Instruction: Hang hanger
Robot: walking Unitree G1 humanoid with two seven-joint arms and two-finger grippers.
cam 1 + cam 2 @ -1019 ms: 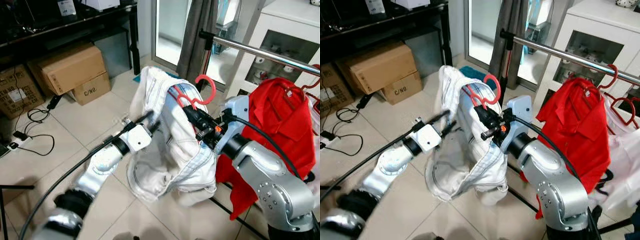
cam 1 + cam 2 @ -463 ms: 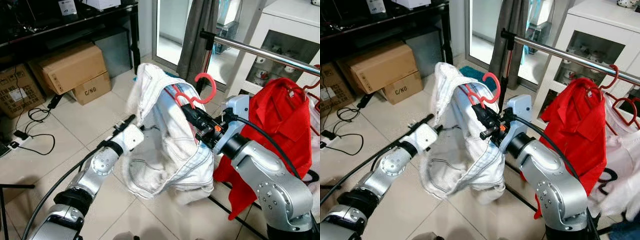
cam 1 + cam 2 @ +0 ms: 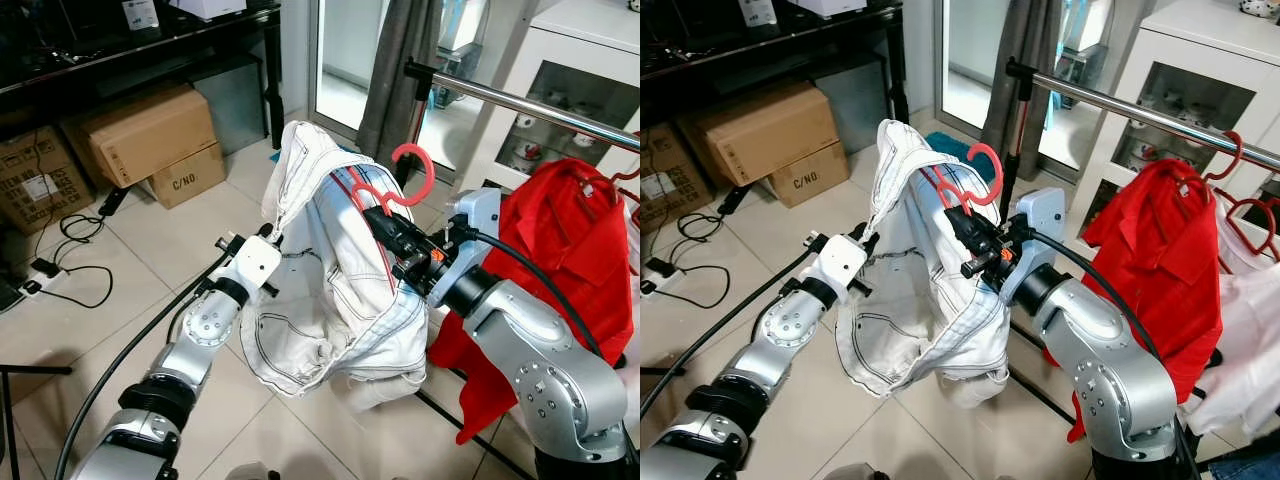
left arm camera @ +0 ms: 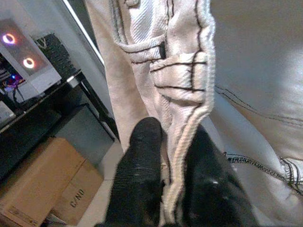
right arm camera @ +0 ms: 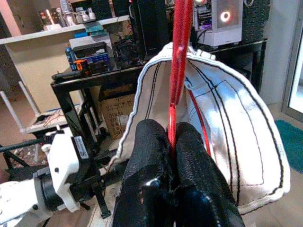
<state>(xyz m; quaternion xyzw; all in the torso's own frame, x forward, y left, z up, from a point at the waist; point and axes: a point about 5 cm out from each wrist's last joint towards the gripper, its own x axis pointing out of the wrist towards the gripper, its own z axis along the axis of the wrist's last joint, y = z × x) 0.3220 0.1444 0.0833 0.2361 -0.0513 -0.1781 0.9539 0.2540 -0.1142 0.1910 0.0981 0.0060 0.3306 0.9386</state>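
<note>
Far out to the left of the left gripper (image 3: 270, 236), two stacked cardboard boxes (image 3: 150, 140) sit on the tiled floor (image 3: 190, 235) beneath a dark shelf unit (image 3: 130, 45), with black cables (image 3: 60, 255) trailing across the tiles near them. The left gripper itself is raised in front of the robot, and in its wrist view the two black fingers (image 4: 142, 175) are pressed together on a thick stitched seam of the white garment (image 3: 340, 290), so it is pinching the cloth at the garment's left edge. The garment billows between the two grippers, draped over the red hanger (image 3: 395, 185), its lower folds sagging below both of them toward the floor. Just to the right of that, the right gripper (image 3: 380, 222) has its fingers (image 5: 151, 156) closed tight on the hanger's red stem, as the right wrist view shows, with the hook curving up above the fingertips and free of any support. Above and to the right of the right gripper runs a metal clothes rail (image 3: 520, 100); the hook is near its end but apart from it. Further right along the rail, beyond the right forearm, hangs a red shirt (image 3: 570, 250) on its own red hanger, in front of a white cabinet (image 3: 590, 60) with glass doors. Behind the rail's end hangs a grey curtain (image 3: 395, 70).
</note>
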